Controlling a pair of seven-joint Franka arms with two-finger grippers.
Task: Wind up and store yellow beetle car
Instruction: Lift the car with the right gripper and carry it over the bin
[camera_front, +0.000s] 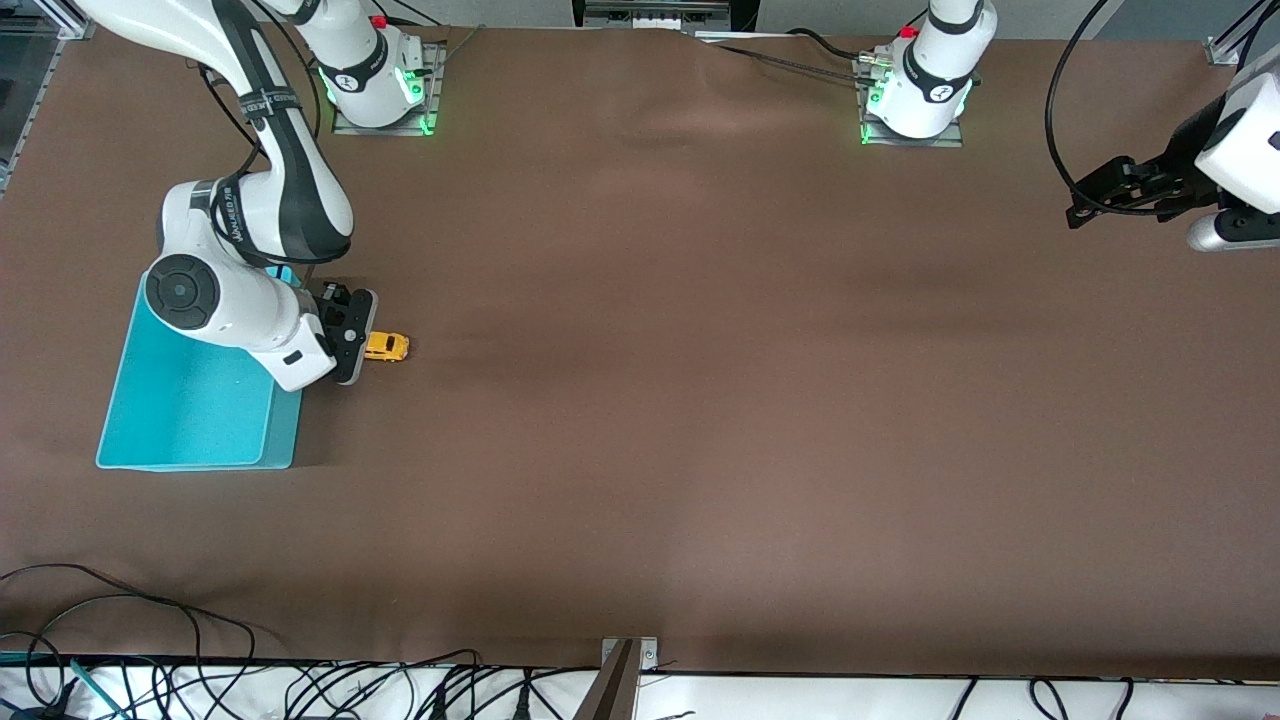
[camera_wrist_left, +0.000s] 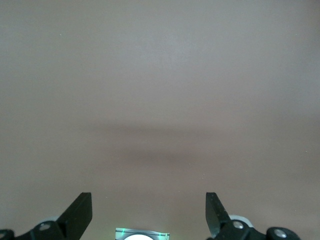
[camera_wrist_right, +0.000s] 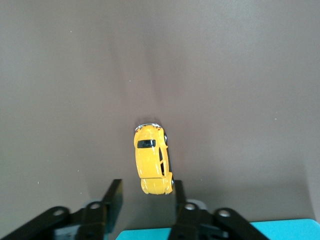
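Observation:
The yellow beetle car (camera_front: 386, 346) stands on the brown table just beside the turquoise bin (camera_front: 190, 400), toward the right arm's end. My right gripper (camera_front: 352, 335) is well above the table by the bin and the car, open and holding nothing. In the right wrist view the car (camera_wrist_right: 152, 160) lies lengthwise ahead of my right gripper (camera_wrist_right: 146, 187), well below the fingers. My left gripper (camera_front: 1085, 205) waits open and empty over bare table at the left arm's end; the left wrist view (camera_wrist_left: 149, 200) shows table and a bit of an arm's base at the bottom edge.
The bin's rim (camera_wrist_right: 200, 234) shows just under the right gripper. The right arm's elbow and forearm (camera_front: 230, 310) hang over the bin. Cables (camera_front: 150, 670) run along the table edge nearest the front camera. The left arm's base (camera_front: 920, 85) stands at the top.

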